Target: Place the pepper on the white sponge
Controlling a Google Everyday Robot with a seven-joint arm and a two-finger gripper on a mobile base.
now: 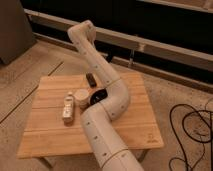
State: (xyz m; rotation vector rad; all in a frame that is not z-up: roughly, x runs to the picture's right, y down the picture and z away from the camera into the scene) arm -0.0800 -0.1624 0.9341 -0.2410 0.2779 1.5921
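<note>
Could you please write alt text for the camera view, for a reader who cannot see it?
A white robot arm rises from the foreground over a wooden table, its claw out of sight. On the table lie a white bottle, a round beige cup, a black bowl partly behind the arm, and a dark rectangular block.

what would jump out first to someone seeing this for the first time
The big white arm snakes up over the wooden table, hiding its middle. Its tool cannot be seen here. Left of the arm lie the white bottle, a beige cup and a dark block.
</note>
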